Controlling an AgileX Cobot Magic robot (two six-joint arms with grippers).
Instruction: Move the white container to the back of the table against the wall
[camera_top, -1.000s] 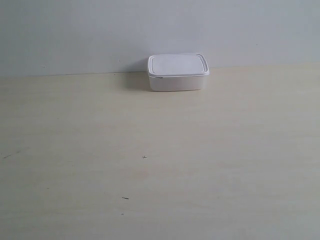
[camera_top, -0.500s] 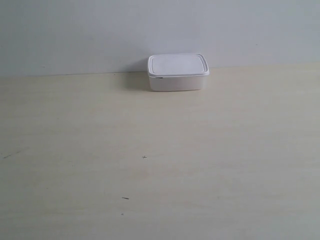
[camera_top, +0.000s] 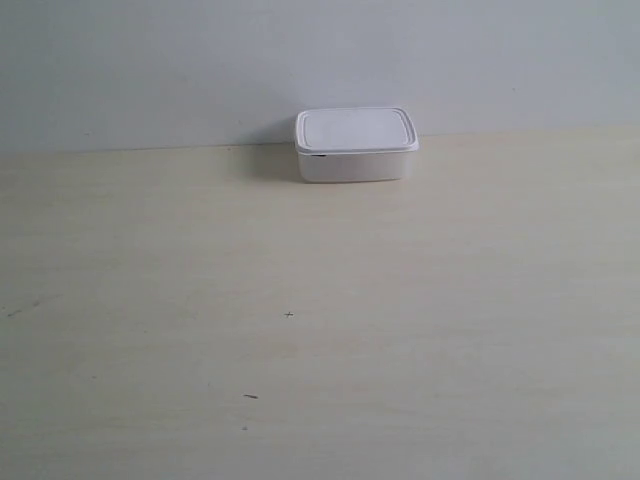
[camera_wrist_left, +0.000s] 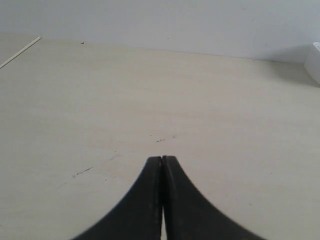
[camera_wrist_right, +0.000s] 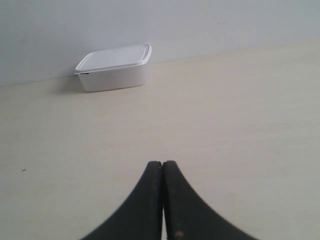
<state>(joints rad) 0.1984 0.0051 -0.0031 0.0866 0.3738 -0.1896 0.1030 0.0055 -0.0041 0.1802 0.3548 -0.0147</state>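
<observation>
The white container (camera_top: 356, 145) stands with its lid on at the back of the table (camera_top: 320, 320), its rear side against the wall (camera_top: 300, 60). In the right wrist view the container (camera_wrist_right: 114, 67) is well ahead of my right gripper (camera_wrist_right: 162, 163), which is shut with nothing between its fingers. My left gripper (camera_wrist_left: 162, 158) is also shut and empty over bare table; only a corner of the container (camera_wrist_left: 314, 60) shows at that view's edge. Neither arm appears in the exterior view.
A few tiny dark specks (camera_top: 289, 314) mark the pale wood-grain surface. In the left wrist view a thin pale line (camera_wrist_left: 20, 51) runs across the far corner of the table.
</observation>
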